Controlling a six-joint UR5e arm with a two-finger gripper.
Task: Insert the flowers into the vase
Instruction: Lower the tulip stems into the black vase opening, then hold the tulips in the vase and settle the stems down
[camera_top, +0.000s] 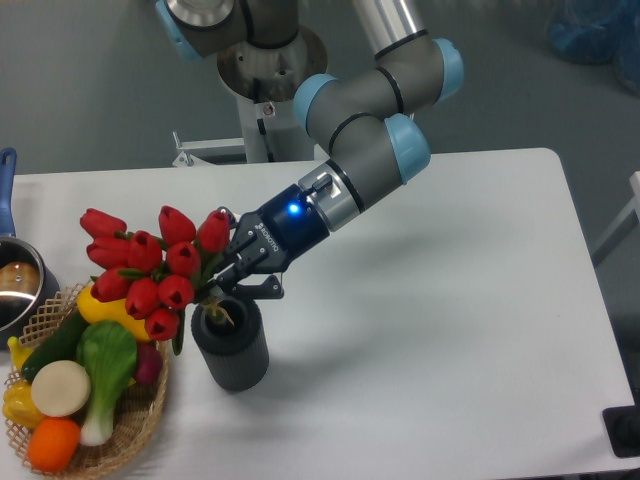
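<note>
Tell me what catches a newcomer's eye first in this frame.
The red flowers at left centre, held by the end effector with their stems reaching into the dark vase just below. Next, the basket of bright toy vegetables in the lower left corner, under the leaning blooms.

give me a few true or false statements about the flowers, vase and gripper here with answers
1. The gripper holds the flowers by their stems. True.
2. The stem ends are already inside the mouth of the vase. True.
3. The vase lies tipped over on the table. False: it stands upright.
4. The red buds lean to the right of the vase. False: they lean left, over the wicker basket.
5. The basket is empty. False: it holds toy vegetables and fruit.
</note>
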